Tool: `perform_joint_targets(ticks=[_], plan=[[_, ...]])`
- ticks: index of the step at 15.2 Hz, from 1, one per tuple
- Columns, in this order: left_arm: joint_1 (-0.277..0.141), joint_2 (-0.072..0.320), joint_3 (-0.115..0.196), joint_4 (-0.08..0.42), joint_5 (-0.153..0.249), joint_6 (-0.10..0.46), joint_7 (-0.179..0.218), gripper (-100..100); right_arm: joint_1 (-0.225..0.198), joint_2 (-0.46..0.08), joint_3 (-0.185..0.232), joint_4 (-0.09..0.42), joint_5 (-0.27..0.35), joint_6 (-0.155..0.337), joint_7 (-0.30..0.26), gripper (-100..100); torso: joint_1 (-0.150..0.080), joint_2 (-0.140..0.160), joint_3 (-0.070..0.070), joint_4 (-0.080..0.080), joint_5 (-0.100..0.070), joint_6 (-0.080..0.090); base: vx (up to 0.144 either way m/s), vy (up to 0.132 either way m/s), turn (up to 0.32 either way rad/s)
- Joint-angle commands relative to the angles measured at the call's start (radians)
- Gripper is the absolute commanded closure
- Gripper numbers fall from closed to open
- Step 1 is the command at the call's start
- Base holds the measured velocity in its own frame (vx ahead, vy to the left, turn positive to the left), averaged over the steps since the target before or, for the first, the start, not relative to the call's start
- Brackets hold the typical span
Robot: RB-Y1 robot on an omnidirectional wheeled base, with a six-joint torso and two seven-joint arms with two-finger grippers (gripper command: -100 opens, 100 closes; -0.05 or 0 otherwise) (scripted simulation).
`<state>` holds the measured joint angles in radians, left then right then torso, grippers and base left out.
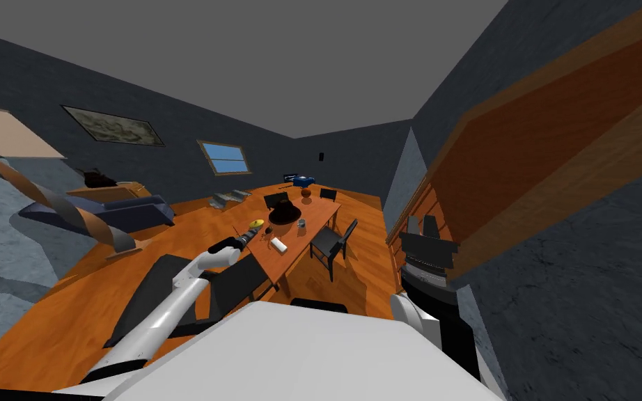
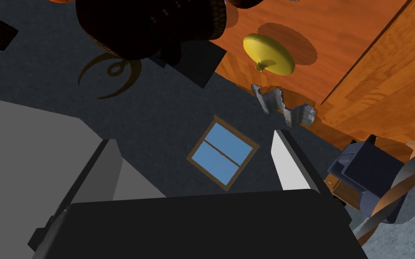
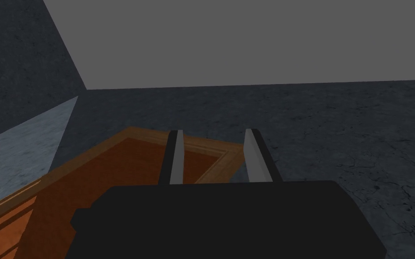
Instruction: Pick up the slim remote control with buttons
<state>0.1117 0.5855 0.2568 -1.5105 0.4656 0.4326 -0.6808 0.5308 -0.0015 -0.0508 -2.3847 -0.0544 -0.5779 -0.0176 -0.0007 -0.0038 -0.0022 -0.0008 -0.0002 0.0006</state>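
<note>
A wooden table stands ahead of me. Near its close end lie a small white oblong thing and some tiny dark bits; I cannot tell which of them is the slim remote. My left gripper reaches out to the table's near left edge, beside a yellow dish. In the left wrist view its fingers stand wide apart around my left gripper, open and holding nothing, with the yellow dish beyond. My right gripper is raised at my right by a wooden cabinet. Its fingers stand partly apart around my right gripper, with nothing between.
A black hat, a mug and an orange ball sit further along the table. Dark chairs stand around it. A dark sofa is off to the left, and a black chair stands on the wooden floor.
</note>
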Motion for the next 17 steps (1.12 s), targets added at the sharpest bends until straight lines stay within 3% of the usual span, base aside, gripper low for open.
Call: perform_joint_targets(ticks=[1, 2, 4, 5, 8, 9, 11, 12, 14, 15, 16, 17], plan=[[-0.005, 0.006, 0.002, 0.027, 0.009, 0.043, -0.015, -100, 0.0, 0.0, 0.0, 0.0, 0.0, 0.0, 0.0, 0, 0.0, 0.0, 0.0, 0.0, 0.0, 0.0, 0.036, -0.003, -0.065], [-0.022, 0.024, 0.008, 0.06, 0.036, 0.072, -0.05, -100, 0.0, 0.0, 0.0, 0.0, 0.0, 0.0, 0.0, 0, 0.0, 0.0, 0.0, 0.0, 0.0, -0.001, 0.046, -0.01, -0.155], [-0.022, 0.024, 0.008, 0.086, 0.036, 0.099, -0.05, -100, 0.0, 0.0, 0.0, 0.0, 0.0, 0.0, 0.0, 0, 0.0, 0.0, 0.0, 0.0, 0.0, 0.0, 0.048, -0.005, -0.114], [-0.038, 0.041, 0.013, 0.115, 0.062, 0.132, -0.084, -100, 0.0, 0.0, 0.0, 0.0, 0.0, 0.0, 0.0, 0, 0.0, 0.0, 0.0, 0.0, 0.0, -0.001, 0.051, -0.011, -0.164], [-0.038, 0.041, 0.013, 0.145, 0.062, 0.154, -0.084, -100, 0.0, 0.0, 0.0, 0.0, 0.0, 0.0, 0.0, 0, 0.0, 0.0, 0.0, 0.0, 0.0, -0.001, 0.043, -0.005, -0.084], [-0.053, 0.056, 0.016, 0.179, 0.088, 0.201, -0.115, -100, 0.0, 0.0, 0.0, 0.0, 0.0, 0.0, 0.0, 0, 0.0, 0.001, 0.0, 0.0, 0.0, -0.001, 0.038, -0.01, -0.144], [-0.053, 0.056, 0.016, 0.204, 0.088, 0.206, -0.115, -100, 0.0, 0.0, 0.0, 0.0, 0.0, 0.0, 0.0, 0, 0.0, 0.0, 0.0, 0.0, 0.0, 0.0, 0.046, -0.004, -0.128], [-0.067, 0.071, 0.019, 0.239, 0.113, 0.244, -0.145, -100, 0.0, 0.0, 0.0, 0.0, 0.0, 0.0, 0.0, 0, 0.0, 0.0, 0.0, 0.0, 0.0, -0.001, 0.048, -0.004, -0.172], [-0.067, 0.071, 0.019, 0.262, 0.113, 0.256, -0.145, -100, 0.0, 0.0, 0.0, 0.0, 0.0, 0.0, 0.0, 0, 0.0, 0.0, 0.0, 0.0, 0.0, 0.0, 0.051, 0.002, -0.115], [-0.079, 0.084, 0.02, 0.295, 0.136, 0.295, -0.173, -100, 0.0, 0.0, 0.0, 0.0, 0.0, 0.0, 0.0, 0, 0.0, 0.0, 0.0, 0.0, 0.0, -0.001, 0.063, 0.001, -0.153], [-0.079, 0.084, 0.02, 0.318, 0.136, 0.303, -0.173, -100, 0.0, 0.0, 0.0, 0.0, 0.0, 0.0, 0.0, 0, 0.001, -0.001, 0.0, 0.0, 0.0, 0.0, 0.071, 0.004, -0.181], [-0.079, 0.084, 0.02, 0.319, 0.136, 0.303, -0.173, -100, 0.0, 0.0, 0.0, 0.0, 0.0, 0.0, 0.0, 0, 0.001, -0.001, -0.001, 0.0, 0.0, 0.0, 0.052, 0.003, -0.071]])
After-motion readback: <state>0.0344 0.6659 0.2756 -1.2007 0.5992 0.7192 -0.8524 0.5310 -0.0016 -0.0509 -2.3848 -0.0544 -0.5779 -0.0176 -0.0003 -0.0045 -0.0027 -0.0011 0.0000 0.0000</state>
